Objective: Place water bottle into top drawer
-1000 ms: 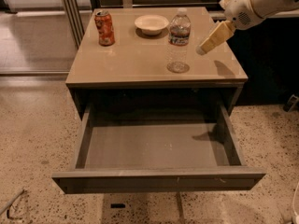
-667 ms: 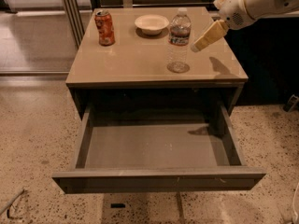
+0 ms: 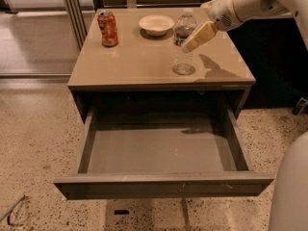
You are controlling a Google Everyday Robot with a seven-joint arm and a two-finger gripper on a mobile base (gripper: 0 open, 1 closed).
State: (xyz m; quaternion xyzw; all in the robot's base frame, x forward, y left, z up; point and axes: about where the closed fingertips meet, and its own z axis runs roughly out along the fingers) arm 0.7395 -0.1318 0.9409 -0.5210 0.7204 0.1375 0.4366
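The gripper (image 3: 196, 37) is hovering against the upright water bottle (image 3: 183, 57) on the cabinet top (image 3: 134, 57), apparently lining up a grasp; whether it is parted or closed cannot be told. The top drawer (image 3: 163, 184) is standing open below, ready to receive it.

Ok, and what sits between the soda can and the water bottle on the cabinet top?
A white bowl, set slightly farther back than both, as the camera view shows. The gripper is up by the water bottle, level with its upper half.
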